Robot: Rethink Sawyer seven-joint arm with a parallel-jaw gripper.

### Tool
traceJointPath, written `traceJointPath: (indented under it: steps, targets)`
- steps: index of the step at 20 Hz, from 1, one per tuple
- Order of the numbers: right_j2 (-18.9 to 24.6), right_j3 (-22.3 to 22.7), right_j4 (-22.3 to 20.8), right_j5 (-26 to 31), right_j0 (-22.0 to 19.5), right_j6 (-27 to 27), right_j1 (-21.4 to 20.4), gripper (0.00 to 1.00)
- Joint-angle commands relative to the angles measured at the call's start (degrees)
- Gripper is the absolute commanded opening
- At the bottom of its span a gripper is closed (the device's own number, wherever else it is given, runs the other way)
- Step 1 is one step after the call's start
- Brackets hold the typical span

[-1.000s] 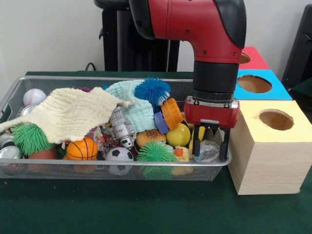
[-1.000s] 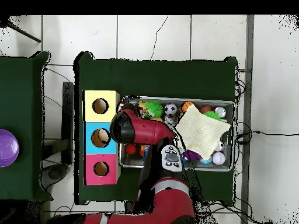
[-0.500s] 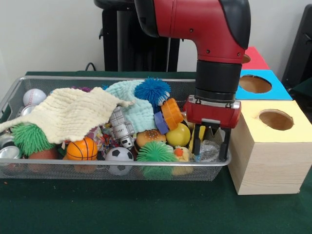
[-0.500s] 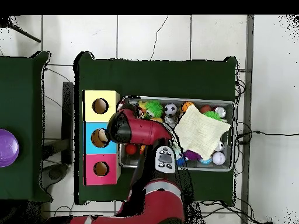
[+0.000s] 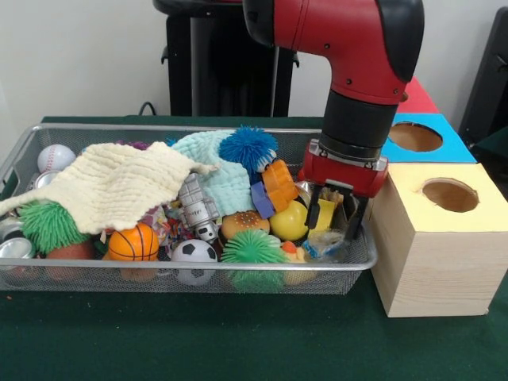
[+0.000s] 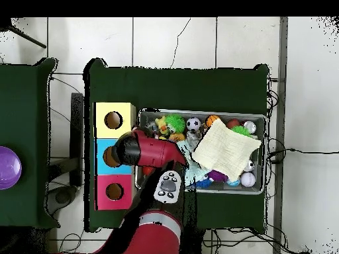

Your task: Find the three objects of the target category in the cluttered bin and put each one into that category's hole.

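- Arm point(image 5: 349, 48) is seen coming down from above at a slight tilt, wrist angled over the right end of the wire bin point(image 5: 159, 274) in the front view.
- Gripper point(image 5: 334, 216) is positioned just above the clutter at that end, black fingers point(image 5: 313, 210) pointing down with a moderate gap; nothing is seen clamped between them.
- Crinkled clear wrapper point(image 5: 324, 242) is lying just below the fingertips; contact cannot be told.
- Yellow ball point(image 5: 290, 221) and orange-and-blue toy point(image 5: 274, 189) are placed just beside the gripper.
- Cream cloth point(image 5: 111, 184) is draped over the left half of the bin, over a teal cloth point(image 5: 216, 171) with a blue spiky ball point(image 5: 248, 148) on it.
- Basketball point(image 5: 132, 243), soccer ball point(image 5: 194, 252), baseball point(image 5: 55, 157), green spiky ball point(image 5: 254, 250) and burger toy point(image 5: 244, 224) are spread through the bin.
- Yellow-topped box point(image 5: 444, 238) is set just beside the bin, with blue box point(image 5: 421, 139) and red box point(image 5: 413, 94) behind it, each with a round hole.
- In the overhead view, the arm's wrist end point(image 6: 142, 151) is covering the bin's box-side end.
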Motion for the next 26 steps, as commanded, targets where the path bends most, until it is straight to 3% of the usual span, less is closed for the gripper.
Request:
traceJointPath:
  steps: [1,5,9,15,26]
  targets:
    - [1.4,0.8,3.37,3.76,0.27,12.72,3.57,1.0]
    - [4.9,0.96,3.45,-2.47,-1.5,12.25,6.3,1.0]
    - [12.3,1.44,1.51,-11.04,-5.92,11.25,7.22,1.0]
    - [17.17,3.6,0.46,-12.3,-9.09,10.58,5.07,1.0]
    - [19.76,3.9,0.27,-13.11,-11.01,10.22,4.13,1.0]
